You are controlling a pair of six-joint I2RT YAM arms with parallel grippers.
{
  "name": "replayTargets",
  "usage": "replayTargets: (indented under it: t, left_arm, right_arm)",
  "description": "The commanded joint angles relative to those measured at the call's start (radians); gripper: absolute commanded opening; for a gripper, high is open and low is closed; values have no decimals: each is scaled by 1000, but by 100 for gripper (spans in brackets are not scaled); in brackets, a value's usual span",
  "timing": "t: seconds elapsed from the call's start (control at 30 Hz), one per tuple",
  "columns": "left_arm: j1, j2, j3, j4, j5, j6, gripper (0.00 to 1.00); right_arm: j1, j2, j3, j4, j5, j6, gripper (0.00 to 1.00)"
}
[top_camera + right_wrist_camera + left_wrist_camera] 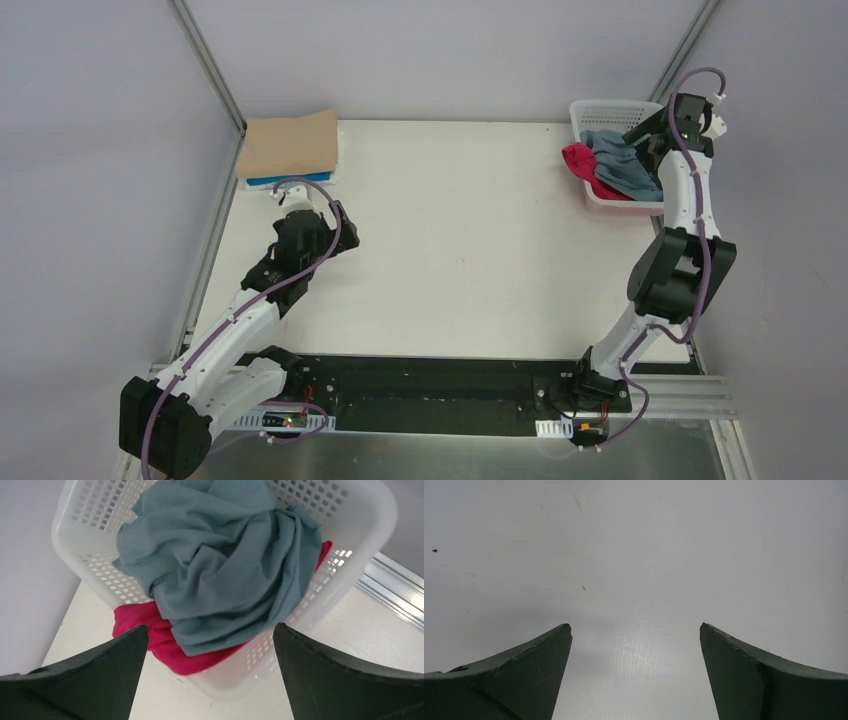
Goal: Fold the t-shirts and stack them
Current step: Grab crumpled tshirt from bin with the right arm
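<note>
The right gripper (210, 627) hangs with its two fingers spread wide and nothing between them, directly above the white basket (360, 520). Just below and ahead of its fingertips lies the teal-blue t-shirt (220, 565), crumpled in a loose heap on top. Under it, toward the gripper's left finger, the magenta-red t-shirt (165, 647) spills over the basket's near rim. I think the wide opening is chosen because the cloth is bulky and soft, so the fingers need room to go down around a thick fold before they close. The teal one is on top, so it seems the natural one to take first. The left gripper (635, 626) is also spread apart and empty, and only the bare table (634, 540) shows under its fingers. In the overhead view, just beyond this gripper, the tan t-shirt (292, 145) lies folded flat on the bright blue t-shirt (275, 181) (only a thin blue edge shows beneath it), which makes the finished stack. This arm appears to wait near the stack, well apart from the basket, probably so that the middle of the table is free for spreading the next shirt. By my judgement about half of the task is done.
</note>
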State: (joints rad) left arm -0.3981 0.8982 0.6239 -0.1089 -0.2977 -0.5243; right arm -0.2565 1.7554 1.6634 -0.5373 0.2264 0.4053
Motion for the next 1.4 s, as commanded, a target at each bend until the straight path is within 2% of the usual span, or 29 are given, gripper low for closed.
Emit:
replayTargets:
  t: [0.0, 0.2, 0.3, 0.43, 0.47, 0.53, 0.57, 0.63, 0.67, 0.7, 0.93, 1.07, 1.13, 1.27, 1.37]
  left_arm:
    - [4, -4, 25, 48, -26, 0, 99]
    - [4, -8, 14, 50, -70, -2, 99]
    - [4, -5, 14, 49, -72, -2, 99]
    - [4, -2, 11, 48, -79, -3, 99]
    - [4, -2, 11, 48, -81, -3, 99]
    - [3, -5, 10, 49, -81, -4, 99]
    - [4, -6, 9, 49, -82, -3, 99]
    - [4, -13, 10, 44, -84, -3, 99]
    - [4, -19, 8, 41, -85, -2, 99]
    - [3, -25, 7, 38, -86, -2, 99]
    - [4, -92, -10, 32, -78, -3, 99]
    - [4, -128, -21, 32, -70, -6, 99]
    - [4, -143, -21, 27, -69, -5, 99]
    - [3, -171, -24, 20, -64, -6, 99]
    - [4, -188, -27, 18, -61, -5, 99]
  right_arm:
    - [-8, 137, 201, -80, -18, -62, 99]
    - [-9, 322, 334, -68, 66, -70, 99]
    - [-9, 376, 356, -26, 67, -76, 94]
    - [-9, 418, 379, -7, 5, -98, 81]
    - [-9, 427, 383, -7, -4, -99, 76]
    - [-10, 442, 390, -11, -10, -103, 57]
    - [-10, 446, 397, -17, -10, -109, 45]
    - [-10, 445, 409, -30, -5, -113, 14]
    - [-10, 437, 410, -30, -3, -116, 5]
    - [-10, 426, 412, -27, 2, -120, 0]
    - [-10, 301, 467, -22, 81, -179, 0]
    - [-8, 129, 346, 169, 95, -199, 0]
    - [-8, 73, 339, 218, 97, -200, 0]
    - [-9, 8, 398, 248, 65, -182, 0]
    - [-7, -13, 472, 228, -37, -163, 0]
